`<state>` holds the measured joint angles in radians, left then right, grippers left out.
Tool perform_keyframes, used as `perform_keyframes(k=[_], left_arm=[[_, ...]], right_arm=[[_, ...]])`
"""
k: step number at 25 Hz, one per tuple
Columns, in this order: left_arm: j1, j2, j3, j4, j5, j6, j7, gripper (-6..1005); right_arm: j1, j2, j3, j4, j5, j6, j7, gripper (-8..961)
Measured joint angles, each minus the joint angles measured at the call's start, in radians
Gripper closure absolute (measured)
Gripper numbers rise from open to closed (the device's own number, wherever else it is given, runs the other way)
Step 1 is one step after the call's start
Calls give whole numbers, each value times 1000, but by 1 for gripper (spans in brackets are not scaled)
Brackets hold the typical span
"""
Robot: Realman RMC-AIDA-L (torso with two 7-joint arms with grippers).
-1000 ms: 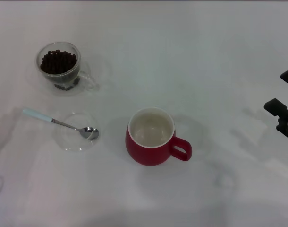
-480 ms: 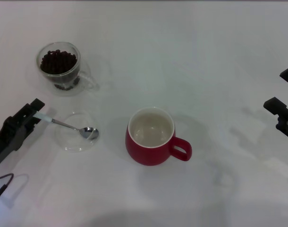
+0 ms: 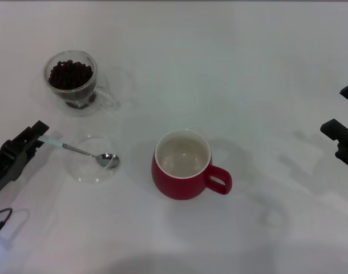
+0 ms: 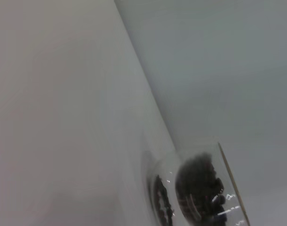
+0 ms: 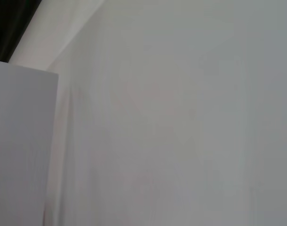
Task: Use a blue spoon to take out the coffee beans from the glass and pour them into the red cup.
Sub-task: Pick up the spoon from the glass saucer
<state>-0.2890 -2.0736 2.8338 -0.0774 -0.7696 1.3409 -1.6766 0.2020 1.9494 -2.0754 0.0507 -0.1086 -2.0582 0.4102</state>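
The blue spoon (image 3: 83, 151) lies with its metal bowl on a flat clear saucer (image 3: 85, 171) and its pale handle pointing left. My left gripper (image 3: 37, 132) is at the handle's end and covers its tip. The glass (image 3: 71, 80) full of coffee beans (image 3: 70, 73) stands at the back left; it also shows in the left wrist view (image 4: 200, 188). The red cup (image 3: 182, 165) stands in the middle with its handle to the right, and no beans show inside it. My right gripper (image 3: 342, 109) is parked open at the right edge.
A white table (image 3: 231, 63) carries everything. A thin dark cable (image 3: 0, 222) lies at the front left. The right wrist view shows pale surfaces and a dark shape at the top left.
My left arm came in from the left edge to the spoon handle, then drew back slightly left. The spoon, glass and cup have not moved.
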Motion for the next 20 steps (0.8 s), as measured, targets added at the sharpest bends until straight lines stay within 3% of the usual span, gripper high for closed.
perform_keyframes(k=[4, 9, 20], left_arm=[[-9, 5, 3, -3, 3, -23, -11, 423], [-26, 6, 7, -5, 19, -46, -17, 653], [-31, 4, 0, -7, 25, -52, 21, 765]], right_arm=[[-1, -1, 0, 0, 1, -9, 3, 305], [-1, 0, 0, 0, 1, -16, 3, 305], [1, 6, 0, 0, 2, 3, 0, 305]])
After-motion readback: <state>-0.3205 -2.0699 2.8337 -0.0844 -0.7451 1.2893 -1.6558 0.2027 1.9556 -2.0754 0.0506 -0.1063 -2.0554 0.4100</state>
